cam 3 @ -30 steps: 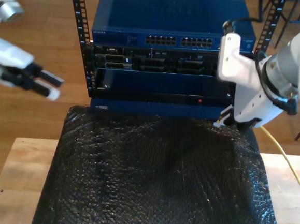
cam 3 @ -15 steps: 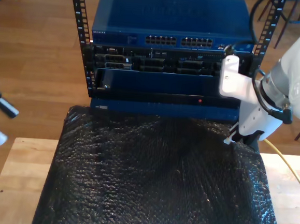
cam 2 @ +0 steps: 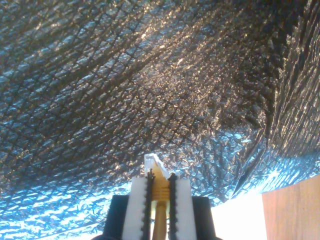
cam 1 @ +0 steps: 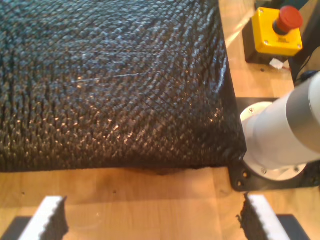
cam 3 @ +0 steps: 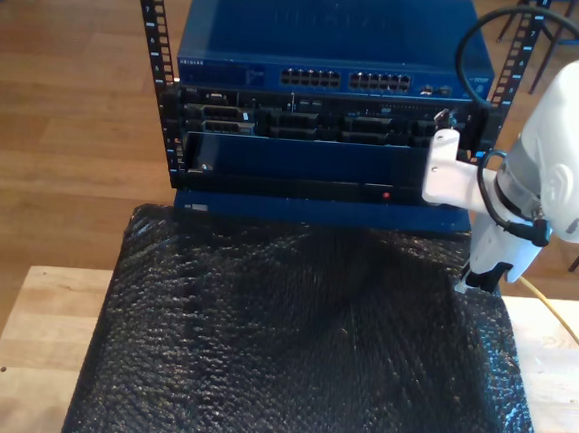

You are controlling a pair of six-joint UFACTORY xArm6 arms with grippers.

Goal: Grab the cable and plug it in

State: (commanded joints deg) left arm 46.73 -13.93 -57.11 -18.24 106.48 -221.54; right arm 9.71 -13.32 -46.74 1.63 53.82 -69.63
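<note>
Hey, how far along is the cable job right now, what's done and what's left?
Grab looks done: my second gripper is shut on the cable, its clear plug poking out past the fingertips. It hangs over the black bubble wrap, on the exterior view's right. Left: carrying the plug to a port on the blue switch and pushing it in. My first gripper is open, holding nothing.

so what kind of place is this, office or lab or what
Probably a robotics lab or test bench: a rack of network gear with a blue switch, a yellow emergency-stop box, and a wooden workbench under black bubble wrap.
</note>
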